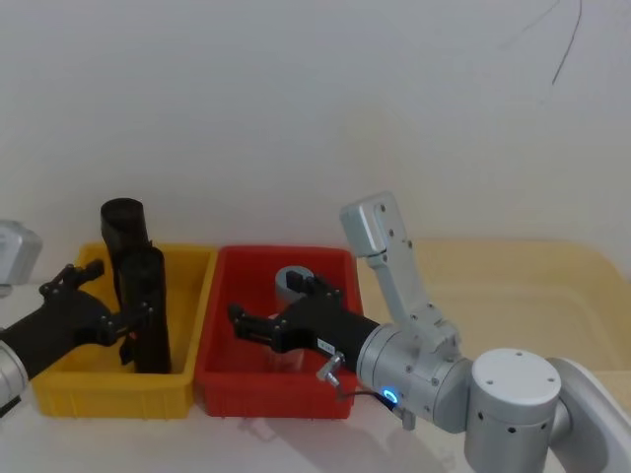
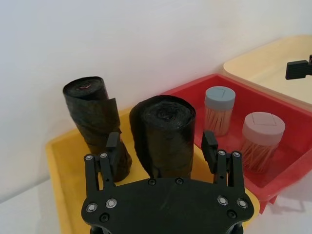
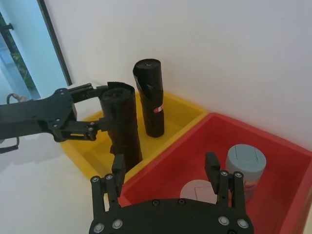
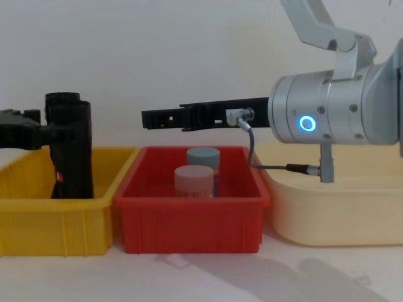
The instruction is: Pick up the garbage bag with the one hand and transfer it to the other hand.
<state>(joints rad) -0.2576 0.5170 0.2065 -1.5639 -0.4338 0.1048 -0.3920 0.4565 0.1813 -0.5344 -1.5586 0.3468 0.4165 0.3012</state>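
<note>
Two black rolls stand in the yellow bin (image 1: 59, 394). The thinner, taller one stands at the back, bearing a small red mark. The thicker column-shaped roll (image 1: 150, 325) (image 2: 163, 131) (image 3: 122, 117) in front of it is the garbage bag. My left gripper (image 1: 128, 291) (image 2: 162, 144) (image 3: 103, 108) is open and straddles this thicker roll near its top, with small gaps on both sides. My right gripper (image 1: 271, 301) (image 3: 165, 165) (image 4: 146, 117), on the blue-ringed arm, hovers open and empty over the red bin (image 1: 212, 379).
A grey-lidded jar and a pink-lidded jar stand in the red bin. A cream tub (image 1: 513, 296) lies to the right of it. A white wall rises close behind the bins. The bins sit side by side, walls touching.
</note>
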